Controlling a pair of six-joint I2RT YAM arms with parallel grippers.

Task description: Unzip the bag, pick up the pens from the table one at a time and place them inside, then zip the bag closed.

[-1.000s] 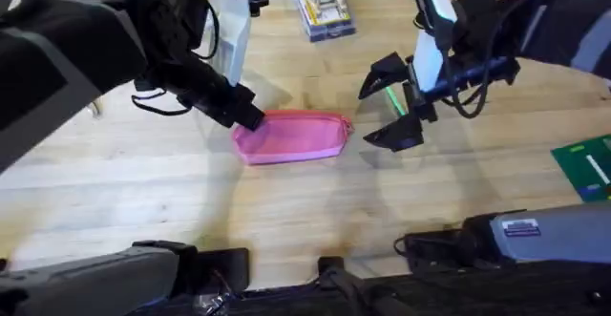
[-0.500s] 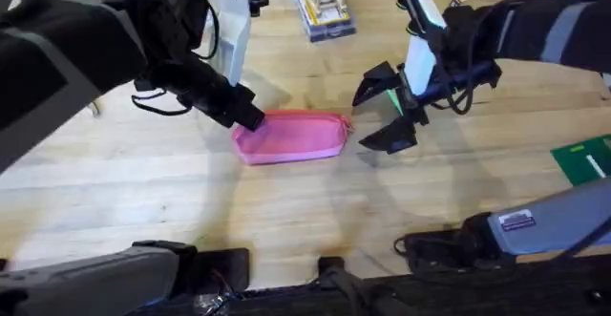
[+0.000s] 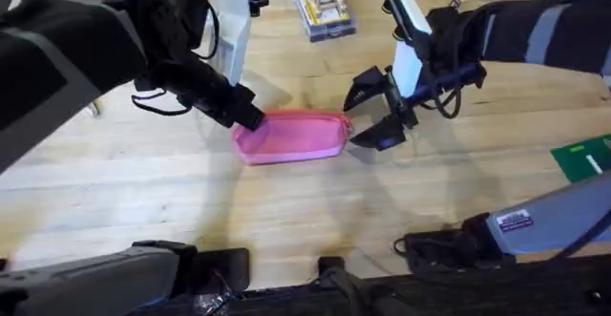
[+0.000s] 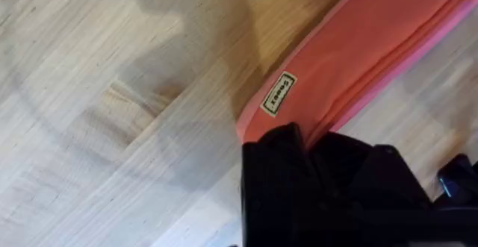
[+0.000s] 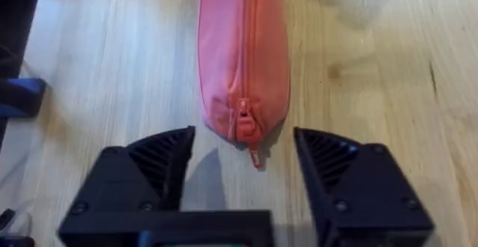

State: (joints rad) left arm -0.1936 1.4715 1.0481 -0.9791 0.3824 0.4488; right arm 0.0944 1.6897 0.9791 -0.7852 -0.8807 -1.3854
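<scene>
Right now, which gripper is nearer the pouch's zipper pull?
Right. The right gripper is open with the zipper pull between its fingers; the left gripper clamps the pouch's opposite end.

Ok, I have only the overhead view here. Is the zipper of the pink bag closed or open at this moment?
Observer: Closed. In the right wrist view the zipper runs shut along the visible part of the bag.
Operator: And where is the pull?
Observer: The pull tab sticks out from the bag's end nearest the right tool. It lies between the tool's open fingers and is not yet gripped.
Operator: Does the left tool really hold the bag?
Observer: It seems so. In the left wrist view the left tool pinches the bag's other end, just beside a small sewn label.
</scene>
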